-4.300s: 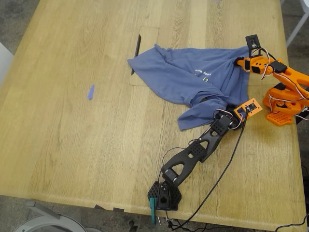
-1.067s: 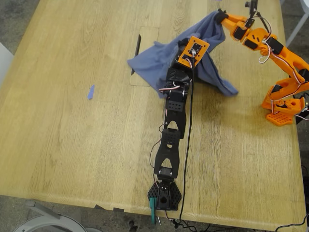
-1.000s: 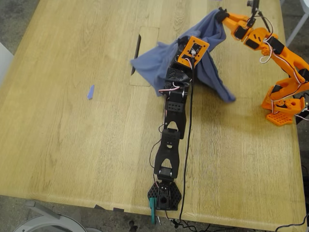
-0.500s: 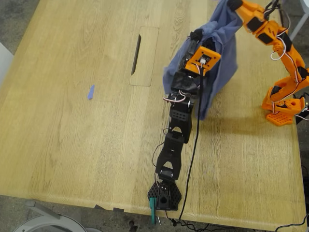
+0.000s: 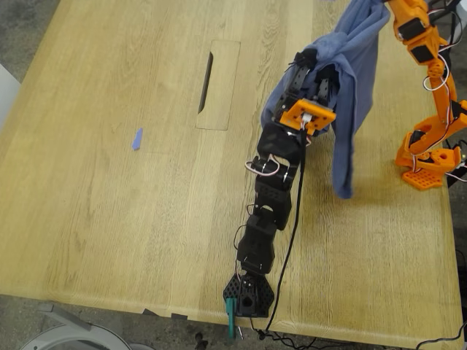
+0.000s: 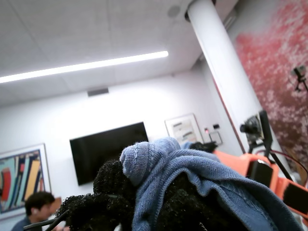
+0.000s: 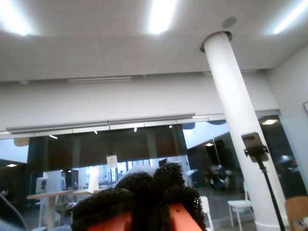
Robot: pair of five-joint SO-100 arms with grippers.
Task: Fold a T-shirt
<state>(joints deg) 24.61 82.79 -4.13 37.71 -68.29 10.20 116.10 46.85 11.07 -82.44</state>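
Hoisting the T-shirt (image 5: 349,80) clear of the worktop (image 5: 109,219).
My first tool (image 6: 144,199) pinches a blue fold; my second tool (image 7: 151,192), pads pressed together, grips another edge near the worktop's far edge.

The T-shirt (image 5: 349,80) is slate-blue and hangs in the air, bunched and creased, over the bench (image 5: 109,219) toward the exterior view's upper right. Its top runs off that view's upper edge by the orange arm, and a second gathered part is caught at the black arm's claw. From there a long narrow drape falls, its lowest tip near the bench surface. In the first wrist view a ribbed hem fold (image 6: 144,161) sits bundled between black foam pads.
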